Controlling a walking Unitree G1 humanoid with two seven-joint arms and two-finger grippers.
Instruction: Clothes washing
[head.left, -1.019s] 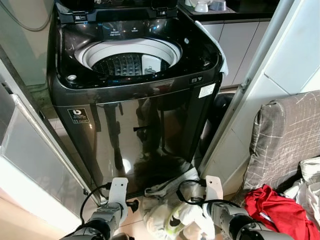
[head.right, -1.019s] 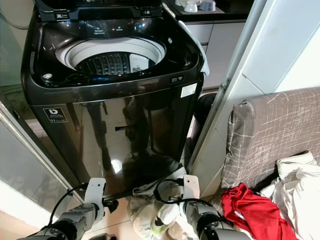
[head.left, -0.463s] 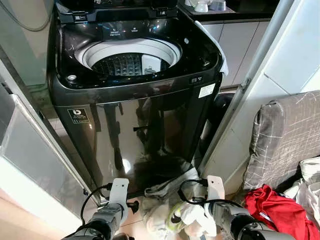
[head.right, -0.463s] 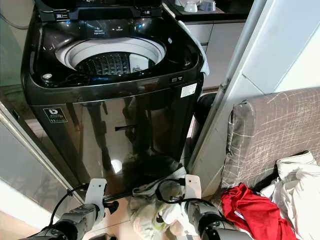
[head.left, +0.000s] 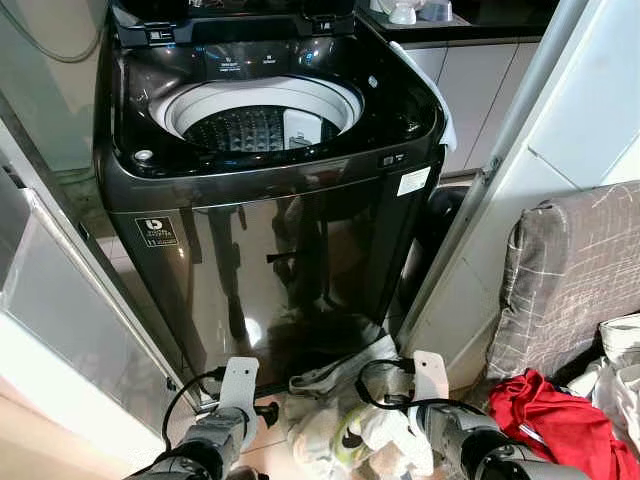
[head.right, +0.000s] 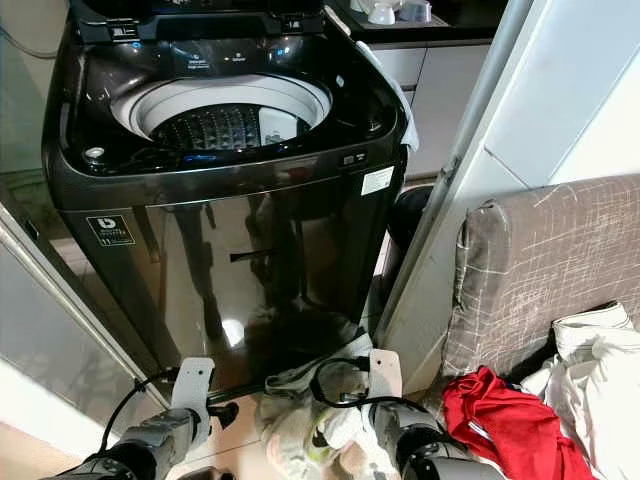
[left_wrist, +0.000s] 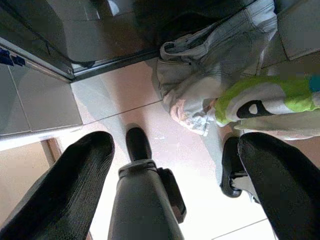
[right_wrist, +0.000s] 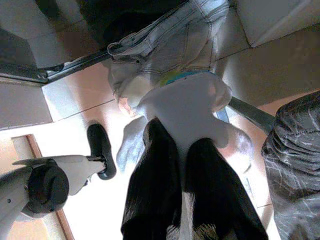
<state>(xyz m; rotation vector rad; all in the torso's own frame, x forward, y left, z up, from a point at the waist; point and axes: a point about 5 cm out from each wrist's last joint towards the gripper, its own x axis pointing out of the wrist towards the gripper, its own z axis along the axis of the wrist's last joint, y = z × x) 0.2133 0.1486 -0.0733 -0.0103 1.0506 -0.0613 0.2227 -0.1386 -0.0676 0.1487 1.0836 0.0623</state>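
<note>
Laundry is lying in a heap on the floor (head.left: 270, 455) at the foot of the top-load washing machine (head.left: 270, 180), and I am working low over it. My right tool (right_wrist: 182, 150) is clamping a white garment with green patches (head.left: 385, 435) between its black fingers, the cloth bunching just beyond the fingertips in the right wrist view. A grey denim garment (left_wrist: 220, 55) is lying beneath it, nearer the machine's front panel. My left tool (left_wrist: 175, 145) is hanging with its fingers spread apart, gripping nothing, just left of the pile over bare tile.

To do this lift well, I am judging that the pinch must be gathering enough cloth so the garment is not slipping free on the way up. The drum (head.left: 260, 125) is open and sits high and far from the pile, so the garment should be rising clear of the denim first, then travelling over the machine's near rim without trailing against the glossy front. A loose sleeve could be snagging the denim and dragging it along. On my right, a red garment (head.left: 550, 425) is waiting beside a grey cushioned seat (head.left: 570, 270).
</note>
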